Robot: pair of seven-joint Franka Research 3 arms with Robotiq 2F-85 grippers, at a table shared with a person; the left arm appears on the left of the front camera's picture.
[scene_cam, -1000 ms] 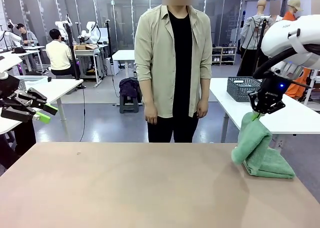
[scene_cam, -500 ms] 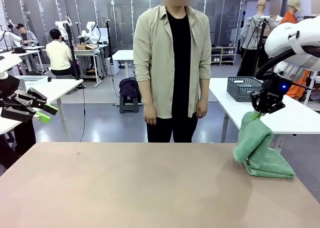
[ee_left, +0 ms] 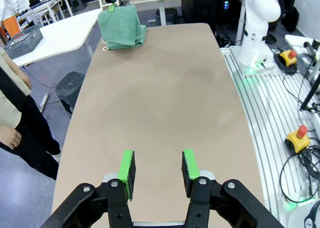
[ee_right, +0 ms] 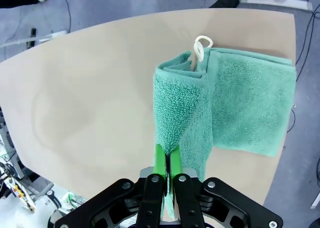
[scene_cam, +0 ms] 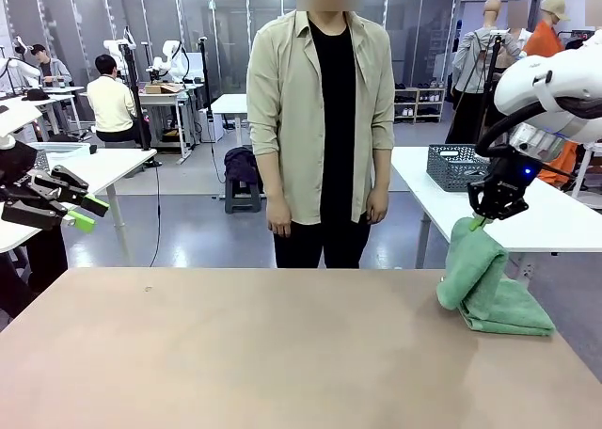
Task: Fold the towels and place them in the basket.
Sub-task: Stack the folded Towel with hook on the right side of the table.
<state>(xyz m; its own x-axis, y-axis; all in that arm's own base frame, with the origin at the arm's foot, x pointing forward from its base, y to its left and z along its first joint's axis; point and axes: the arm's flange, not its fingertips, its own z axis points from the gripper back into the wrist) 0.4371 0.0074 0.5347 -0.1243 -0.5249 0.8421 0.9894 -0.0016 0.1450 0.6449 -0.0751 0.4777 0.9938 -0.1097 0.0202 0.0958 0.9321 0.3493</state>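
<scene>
Over the desk's (scene_cam: 235,354) right end, the right arm bends down from the picture's upper right, its wrist turned so the right gripper (scene_cam: 484,220) points steeply downward. Its jaws are pinched tight on the top edge of a mint-green towel (scene_cam: 473,269), lifting that part into a hanging fold. The lower part of the towel lies folded flat on the desk near the right edge. From the right wrist camera, the raised fold narrows to a point between the green pads (ee_right: 160,160), and a small white loop (ee_right: 201,45) shows at the towel's far corner.

At the left side, the left arm is held off past the desk's edge, its left gripper (scene_cam: 85,213) lying nearly level and pointing toward the right. Its jaws stand parted with nothing between them; the left wrist camera looks along the bare desk to the towel at the far end.

A dark mesh basket (scene_cam: 458,166) sits on a white table behind the towel, well apart from it. A person (scene_cam: 323,128) stands at the far side, arms hanging down.
</scene>
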